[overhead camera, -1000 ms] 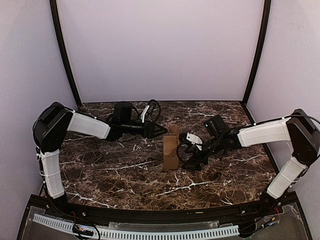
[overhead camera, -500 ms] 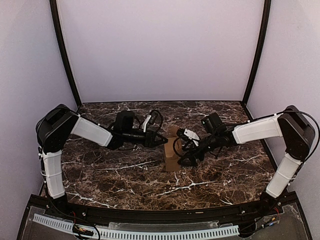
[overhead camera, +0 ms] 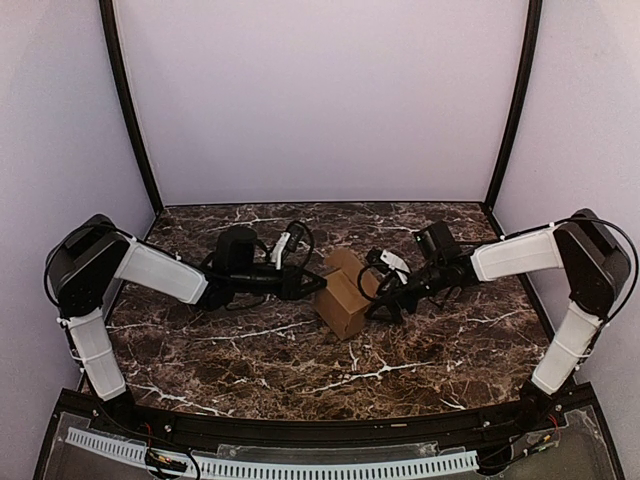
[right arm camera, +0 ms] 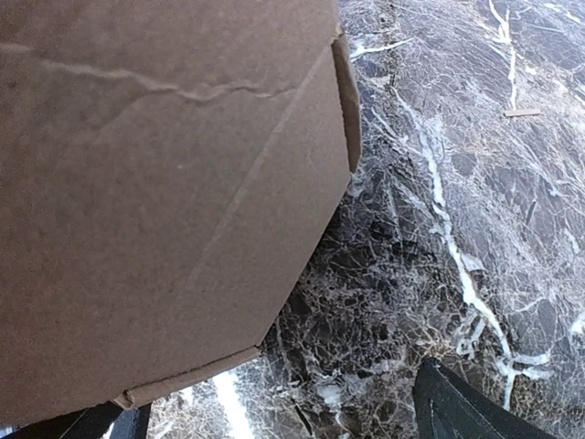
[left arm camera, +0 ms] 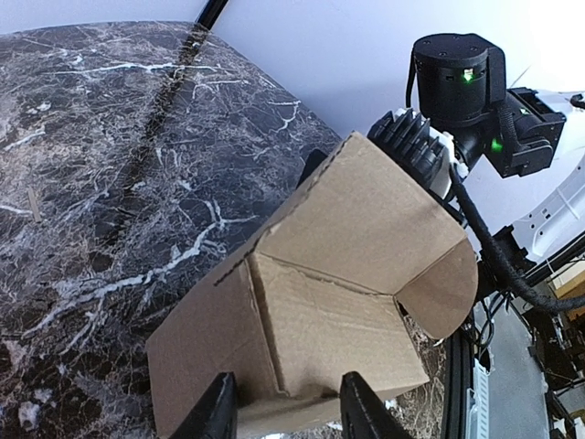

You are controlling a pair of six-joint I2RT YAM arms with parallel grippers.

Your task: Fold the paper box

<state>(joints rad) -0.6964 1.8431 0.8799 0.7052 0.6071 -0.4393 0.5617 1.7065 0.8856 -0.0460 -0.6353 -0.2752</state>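
Note:
The paper box (overhead camera: 343, 291) is plain brown cardboard, standing as a squat cube mid-table between both arms. My left gripper (overhead camera: 313, 285) meets its left corner. In the left wrist view the box (left arm camera: 347, 274) fills the middle, with a rounded flap (left arm camera: 443, 293) hanging open at its right. There my left gripper (left arm camera: 291, 416) has its jaws partly closed astride the box's near lower edge; contact is unclear. My right gripper (overhead camera: 378, 297) sits against the box's right side. In the right wrist view the right gripper (right arm camera: 274, 422) is open, with the box (right arm camera: 155, 183) close above its left finger.
The dark marble table (overhead camera: 250, 350) is ringed by pale enclosure walls, with black corner posts (overhead camera: 128, 110) at the back. A small chip of debris (right arm camera: 523, 113) lies on the marble behind the box.
The box went from a thin upright slab to a squat cube turned corner-on. My left jaws narrowed and moved onto its left corner. My right gripper moved in against its right side.

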